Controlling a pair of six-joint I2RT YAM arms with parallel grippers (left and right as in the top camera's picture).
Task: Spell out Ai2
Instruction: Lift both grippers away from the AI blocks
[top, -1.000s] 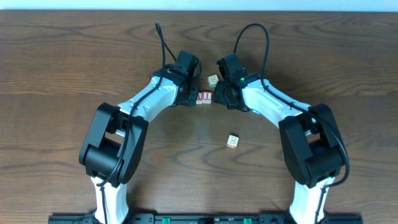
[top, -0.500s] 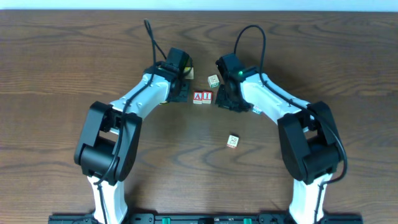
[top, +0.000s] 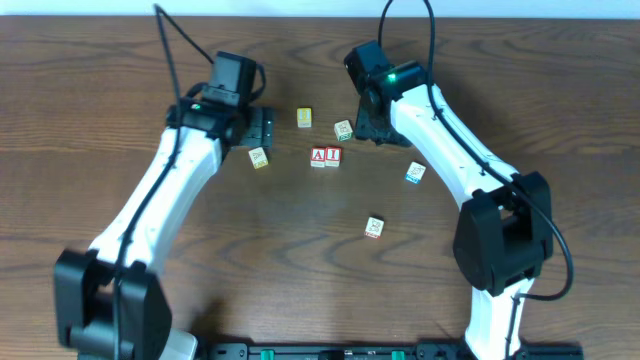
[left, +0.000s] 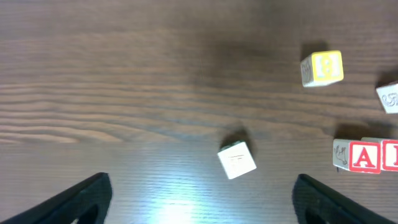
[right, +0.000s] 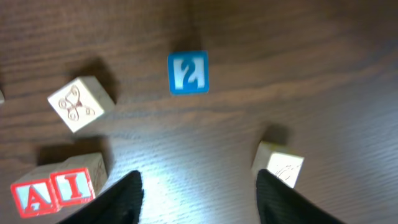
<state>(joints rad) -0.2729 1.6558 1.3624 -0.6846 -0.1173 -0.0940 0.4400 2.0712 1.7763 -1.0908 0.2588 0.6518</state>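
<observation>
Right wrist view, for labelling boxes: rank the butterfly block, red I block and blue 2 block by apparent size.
1. butterfly block
2. red I block, nearly alike
3. blue 2 block
Camera nearness may cause the differences.

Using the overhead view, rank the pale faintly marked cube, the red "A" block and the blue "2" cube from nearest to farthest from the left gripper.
Measured from the left gripper:
1. pale wooden cube with faint markings: just below the gripper in the picture.
2. red "A" wooden block: mid-table, further right.
3. blue "2" wooden cube: far right, beside the right arm.
</observation>
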